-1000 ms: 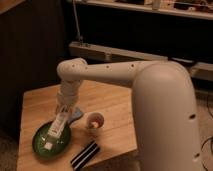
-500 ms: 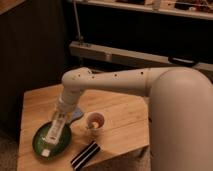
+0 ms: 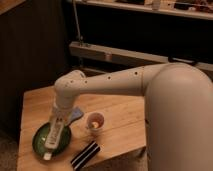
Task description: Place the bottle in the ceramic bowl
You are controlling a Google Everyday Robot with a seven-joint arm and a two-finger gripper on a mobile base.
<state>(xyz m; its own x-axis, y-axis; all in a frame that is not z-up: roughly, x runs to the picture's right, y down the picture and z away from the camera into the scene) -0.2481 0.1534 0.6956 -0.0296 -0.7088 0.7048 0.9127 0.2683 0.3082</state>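
The green ceramic bowl (image 3: 37, 142) sits on the front left part of the wooden table (image 3: 120, 117). The slim white bottle (image 3: 50, 144) lies slanted across the bowl, and its narrow end reaches the front rim. My gripper (image 3: 56, 125) points down right over the bottle's upper end, above the bowl's back half. Gripper and bottle are both white and merge there, so I cannot make out whether they touch.
A tan cup (image 3: 94, 121) stands just right of the bowl. A black striped object (image 3: 86, 154) lies at the table's front edge. A small blue block (image 3: 75, 115) shows behind my wrist. A dark shelf unit (image 3: 125, 55) runs behind the table.
The gripper and the bottle have come down and slightly left into the bowl. The arm now stretches further across the table.
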